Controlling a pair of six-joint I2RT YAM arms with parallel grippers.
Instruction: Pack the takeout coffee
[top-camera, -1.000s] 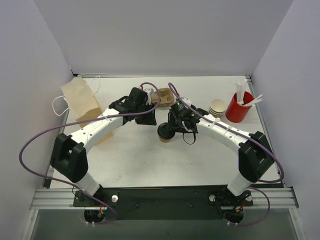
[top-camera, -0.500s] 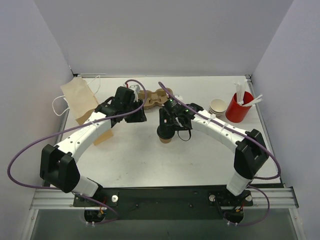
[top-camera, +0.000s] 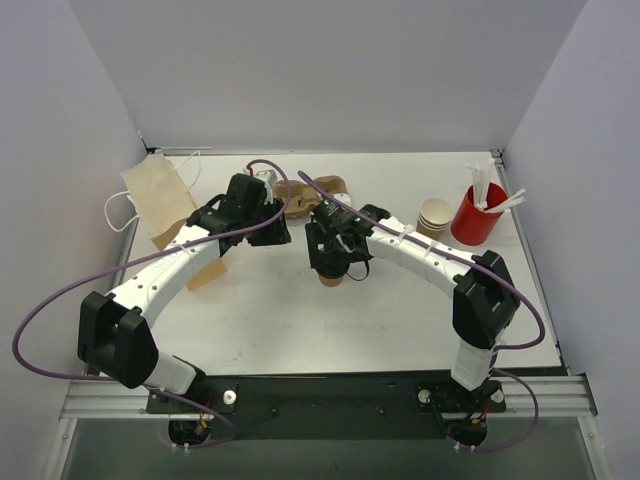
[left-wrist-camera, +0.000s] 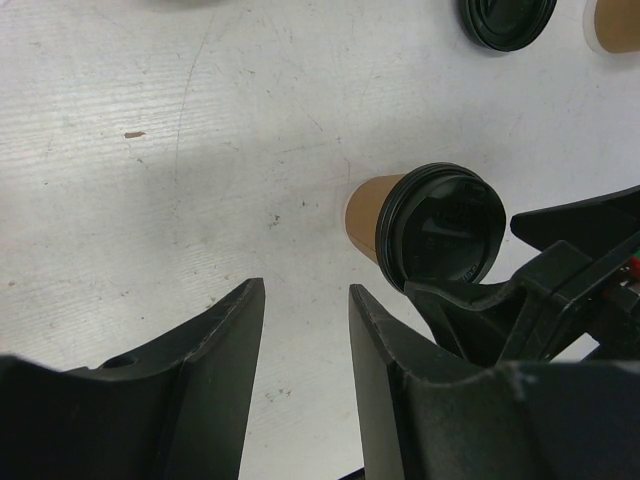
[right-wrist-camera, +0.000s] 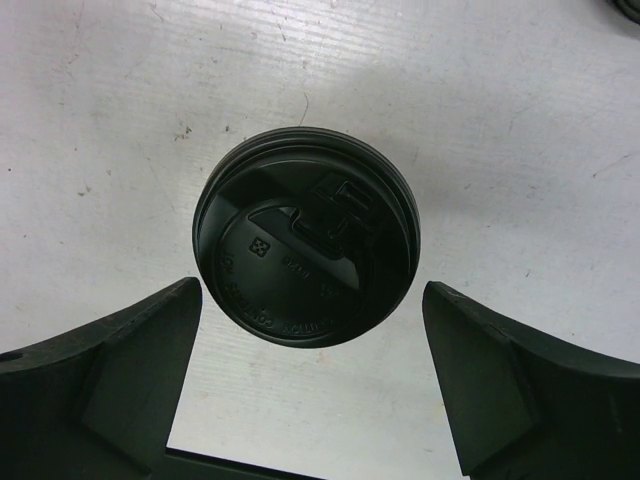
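R jaws just went wide off lidded coffee cup: lid's on, imo. L jaws half apart, empty.

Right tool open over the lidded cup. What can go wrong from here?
1. The right tool flanks the lid closely; a skewed retreat might clip it and tip the cup.
2. The left tool hangs close by the right tool; they may collide.
3. Lid seating can't be confirmed.

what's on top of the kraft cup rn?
A round black plastic lid sits on the kraft paper cup, covering its whole mouth; the inside cannot be seen. The right hand stands open around it, not touching.
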